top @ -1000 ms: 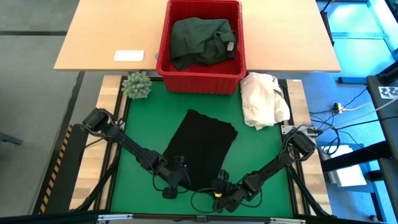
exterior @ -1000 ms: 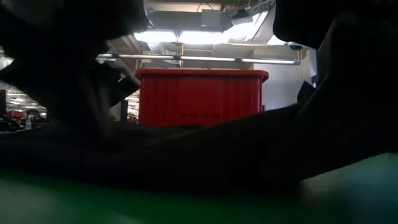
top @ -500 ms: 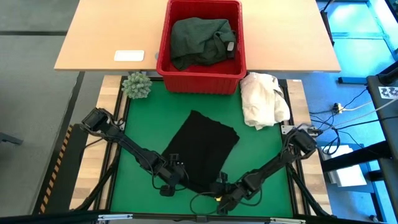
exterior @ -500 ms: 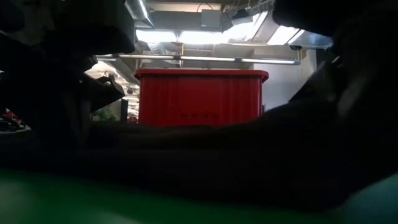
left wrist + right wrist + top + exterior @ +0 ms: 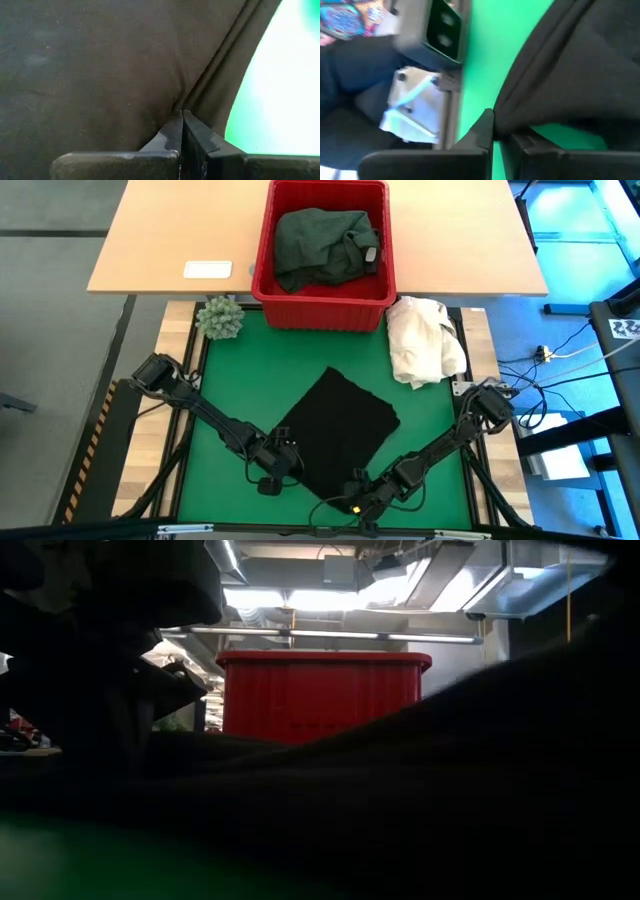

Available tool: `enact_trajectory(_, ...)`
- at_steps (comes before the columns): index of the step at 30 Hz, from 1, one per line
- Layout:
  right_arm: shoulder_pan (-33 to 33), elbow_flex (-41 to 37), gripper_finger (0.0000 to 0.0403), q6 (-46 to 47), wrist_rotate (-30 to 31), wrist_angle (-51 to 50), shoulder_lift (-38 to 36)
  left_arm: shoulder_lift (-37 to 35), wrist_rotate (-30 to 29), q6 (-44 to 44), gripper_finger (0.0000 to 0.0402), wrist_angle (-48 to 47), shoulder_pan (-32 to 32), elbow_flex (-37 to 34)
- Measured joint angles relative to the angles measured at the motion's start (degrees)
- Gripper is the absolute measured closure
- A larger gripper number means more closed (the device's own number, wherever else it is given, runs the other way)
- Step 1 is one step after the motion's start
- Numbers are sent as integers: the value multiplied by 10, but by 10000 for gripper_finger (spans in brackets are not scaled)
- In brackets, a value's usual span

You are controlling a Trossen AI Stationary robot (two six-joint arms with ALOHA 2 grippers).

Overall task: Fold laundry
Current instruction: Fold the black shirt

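Black garment [image 5: 340, 430] lies spread flat on the green mat [image 5: 240, 380], set as a tilted square, one corner toward the basket, one toward my near edge. It is well apart from the red basket [image 5: 262, 270], which sits past the mat's far edge on the wooden table [image 5: 160, 230].

My left gripper [image 5: 282, 467] is low at the garment's left near edge. Left wrist view: fingers [image 5: 172, 137] pressed together with a fold of black cloth nipped between the tips; cloth puckers into a crease right at the pinch.

My right gripper [image 5: 352, 498] is at the garment's near corner, close to the mat's near edge. Right wrist view: fingers [image 5: 485, 130] drawn in on the cloth's hem, a thin edge of fabric caught between them, green mat showing just under it.

Both arms reach inward and nearward from about midway along the mat's left and right sides, forming a shallow V.

A dark green garment [image 5: 322, 242] sits bunched in the basket, filling most of it. A cream cloth heap [image 5: 422, 340] lies at the mat's right far corner, just beside the basket. A small spiky green plant [image 5: 220, 317] stands at the left far corner. A white flat object [image 5: 207, 269] rests on the table, left of the basket.

Low view: mostly dark cloth up close; basket front [image 5: 322, 695] visible beyond it.
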Motion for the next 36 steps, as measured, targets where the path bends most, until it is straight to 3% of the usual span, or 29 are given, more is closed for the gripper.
enact_trajectory(5,5,31,339,-9,-71,-35,0,-4,13,2,401,-6,-2,-1)
enact_trajectory(9,9,76,299,-13,-64,-152,0,-17,13,3,401,-22,-3,-2)
enact_trajectory(12,10,126,286,-9,4,-325,-1,-30,12,6,401,-31,-3,-2)
enact_trajectory(15,18,164,291,18,132,-480,-1,-43,10,7,401,-36,-3,-2)
enact_trajectory(17,18,168,302,47,224,-533,-15,-55,12,7,401,-41,-4,-2)
enact_trajectory(21,12,136,342,59,298,-526,-72,-93,16,38,401,-54,-4,20)
enact_trajectory(26,-9,26,397,65,298,-454,-136,-127,-29,77,401,-79,-5,37)
enact_trajectory(36,-77,-249,397,87,265,-219,-254,-83,-32,41,401,-80,-28,38)
